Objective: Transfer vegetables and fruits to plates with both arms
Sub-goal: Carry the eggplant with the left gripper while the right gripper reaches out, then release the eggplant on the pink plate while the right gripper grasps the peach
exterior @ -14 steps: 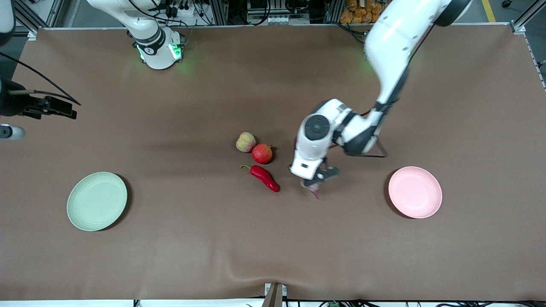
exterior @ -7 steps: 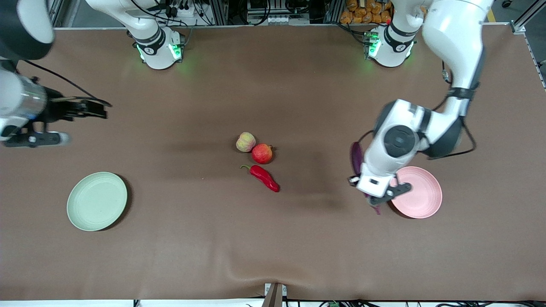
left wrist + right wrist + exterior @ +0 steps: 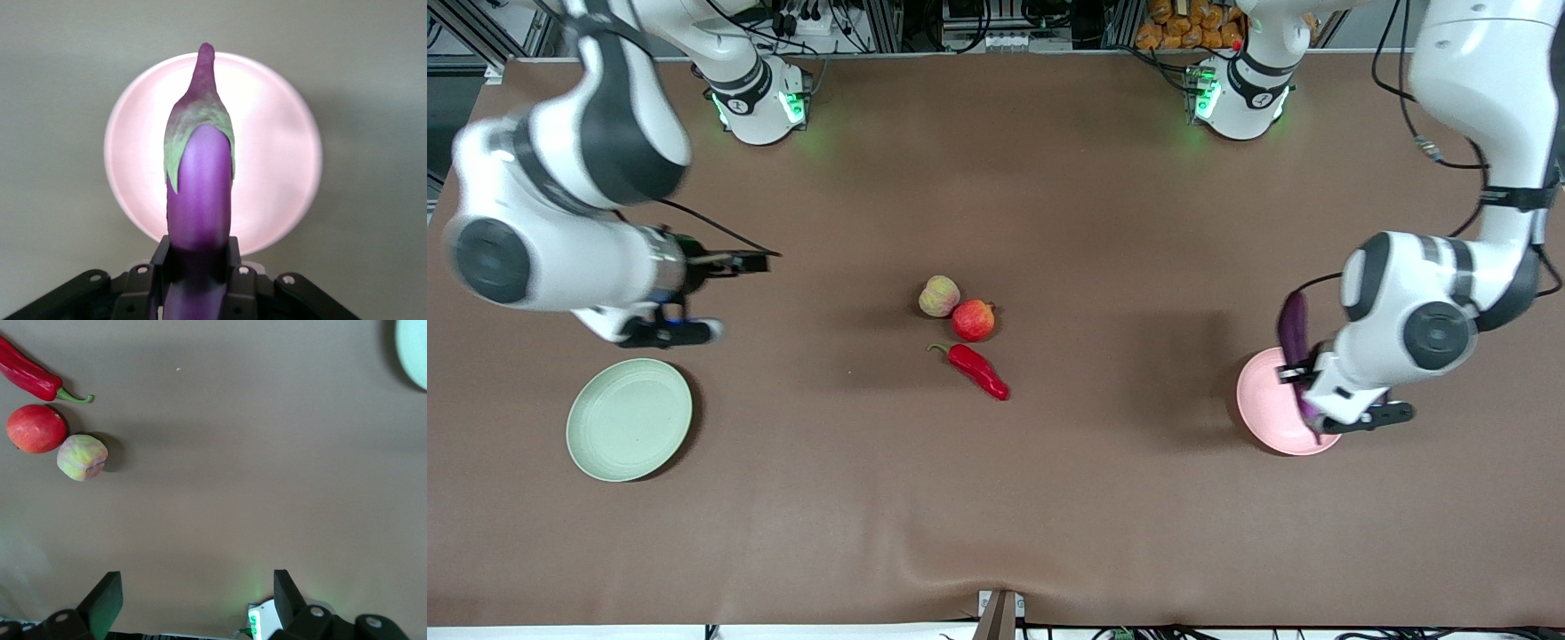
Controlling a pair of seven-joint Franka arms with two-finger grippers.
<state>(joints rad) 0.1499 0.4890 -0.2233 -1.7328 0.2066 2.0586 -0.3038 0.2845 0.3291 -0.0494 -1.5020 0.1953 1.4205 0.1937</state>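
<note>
**Eggplant over pink plate, release pending**

Chili pepper (image 3: 978,371) lies nearest the front camera at mid-tabletop; red fruit (image 3: 973,320) and yellow-green fruit (image 3: 939,296) sit just farther, touching. Green plate (image 3: 629,420) is bare, toward the right arm's end.

Risk: the eggplant (image 3: 1292,327) hangs long and tilted over the pink plate (image 3: 1263,404); dropped from here it may tip across the rim and roll onto the tabletop.

Left gripper (image 3: 197,267) over the pink plate, fingers clamped on the eggplant. Right gripper (image 3: 197,590) over bare tabletop near the green plate, fingers spread wide, holding nothing.
</note>
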